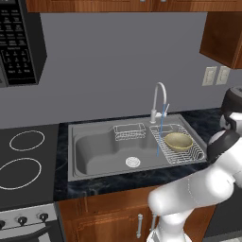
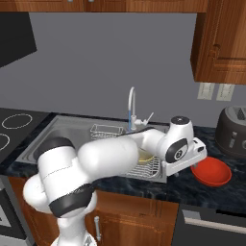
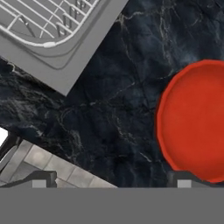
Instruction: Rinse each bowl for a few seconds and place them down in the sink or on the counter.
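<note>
Room, left to right: black microwave [image 1: 19, 40] upper left under wooden wall cabinets [image 1: 118, 4], grey wall behind. Black stovetop [image 1: 26, 160] with white ring burners at the surface's left end. Then the dark marbled surface [image 1: 64, 182] over brown cabinets, with the grey sink [image 1: 94, 151] set into it.

Sink: big basin with round drain on the left, small wire basket [image 1: 129, 131] at the back edge, curved tap [image 1: 158, 101] behind the middle with a thin blue stream falling from it. Right side carries a wire rack [image 1: 189, 153]; tan bowl [image 1: 178, 141] sits upright in it.

Right of the sink, red bowl [image 2: 211, 173] rests on the surface near its front edge, well apart from the tan one. Dark grey toaster [image 2: 233, 132] at the back right, wall sockets [image 2: 215, 91] above it.

Pincer [image 3: 111, 181] hangs over bare surface between the sink's right front corner and the red bowl [image 3: 194, 120]; fingers spread wide, nothing between them. One fingertip [image 3: 186, 180] lies just at the bowl's near rim; contact can't be told.

Hidden/cut off: the arm covers most of the tan bowl in the right base view, only a sliver shows. Red bowl is cropped at the right edge of the hand view. Toaster is cut by the frame edge in both base views. Tile floor shows past the surface's front edge in the hand view.
</note>
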Motion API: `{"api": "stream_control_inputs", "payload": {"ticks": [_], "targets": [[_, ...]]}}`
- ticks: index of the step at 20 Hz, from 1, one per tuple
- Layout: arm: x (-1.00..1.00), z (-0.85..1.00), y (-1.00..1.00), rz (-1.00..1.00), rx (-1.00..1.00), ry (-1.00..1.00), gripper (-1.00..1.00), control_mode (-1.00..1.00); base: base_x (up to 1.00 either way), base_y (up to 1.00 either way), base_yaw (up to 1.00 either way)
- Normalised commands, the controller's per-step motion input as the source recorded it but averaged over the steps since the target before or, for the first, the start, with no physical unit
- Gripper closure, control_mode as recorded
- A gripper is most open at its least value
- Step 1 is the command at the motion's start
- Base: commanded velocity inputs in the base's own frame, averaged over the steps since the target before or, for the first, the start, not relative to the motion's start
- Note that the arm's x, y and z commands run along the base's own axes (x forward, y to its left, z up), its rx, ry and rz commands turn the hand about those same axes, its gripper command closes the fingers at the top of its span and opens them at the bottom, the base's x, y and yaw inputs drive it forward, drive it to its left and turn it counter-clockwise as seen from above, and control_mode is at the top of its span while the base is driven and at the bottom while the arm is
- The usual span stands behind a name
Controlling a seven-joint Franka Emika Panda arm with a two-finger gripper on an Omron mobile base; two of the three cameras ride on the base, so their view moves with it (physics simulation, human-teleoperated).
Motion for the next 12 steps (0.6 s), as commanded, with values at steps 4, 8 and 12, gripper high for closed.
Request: {"api": "stream_control_inputs", "payload": {"ticks": [4,8,12], "targets": [[0.15,-0.11,-0.11,0.0,0.0,0.03,-1.0,-1.0,0.0,0.0,0.0],[0.18,-0.14,-0.08,0.0,0.0,0.03,-1.0,-1.0,0.0,0.0,0.0],[0.2,-0.14,-0.09,0.0,0.0,0.02,-1.0,-1.0,0.0,0.0,0.0]]}}
